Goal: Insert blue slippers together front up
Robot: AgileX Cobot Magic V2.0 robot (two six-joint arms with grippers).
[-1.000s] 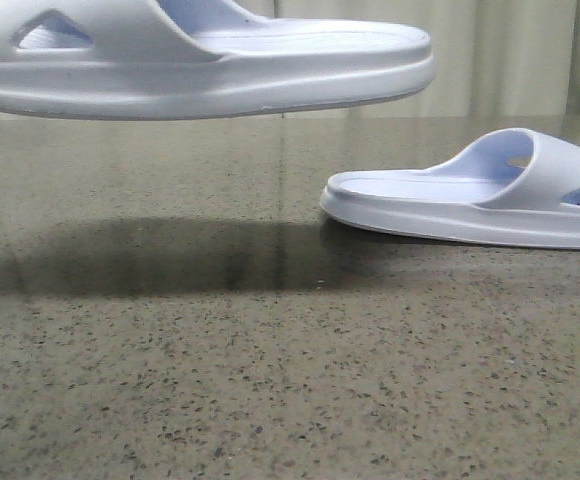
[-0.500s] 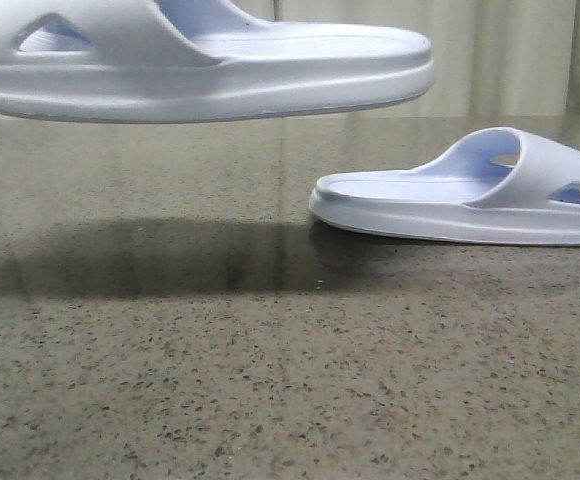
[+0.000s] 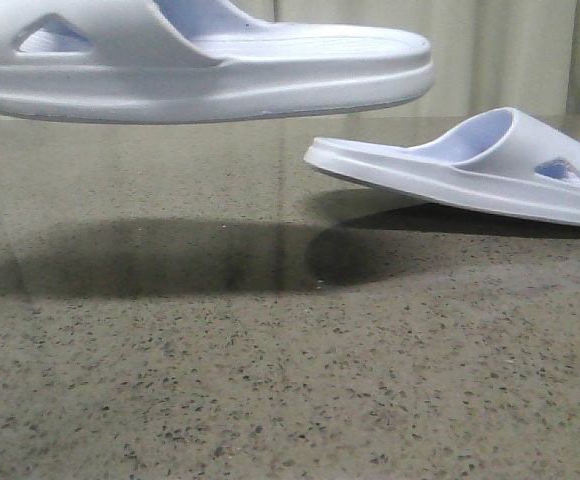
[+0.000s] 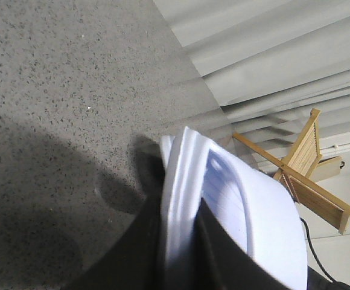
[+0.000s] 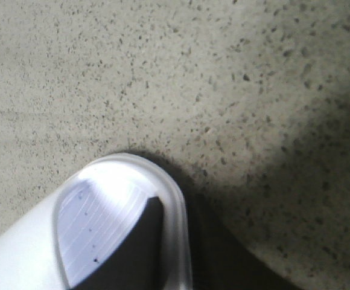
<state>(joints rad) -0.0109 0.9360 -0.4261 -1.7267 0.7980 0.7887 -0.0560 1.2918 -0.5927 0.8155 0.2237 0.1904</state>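
You have both blue slippers off the tabletop [image 3: 270,400]. The left slipper [image 3: 200,70] hangs level at 11 o'clock in the front view, sole down, heel end pointing toward 3 o'clock, with its shadow on the tabletop beneath it. The right slipper [image 3: 470,165] sits at 3 o'clock, tilted, its heel end raised toward 9 o'clock and a shadow visible under it; the two heels are near but apart.

In the left wrist view, the left end effector [image 4: 181,254] is pinching the left slipper [image 4: 235,211] by its sole edge, one dark finger on each side. In the right wrist view, the right end effector [image 5: 163,254] grips the right slipper [image 5: 102,223], one finger inside the footbed and one outside the rim.

The step in hand appears to be lifting and orienting the pair before nesting. Your next move likely calls for turning both so the toes point up, aligning them side by side, then sliding one into the other's strap. A speckled surface and pleated curtain [image 3: 490,60] lie behind.
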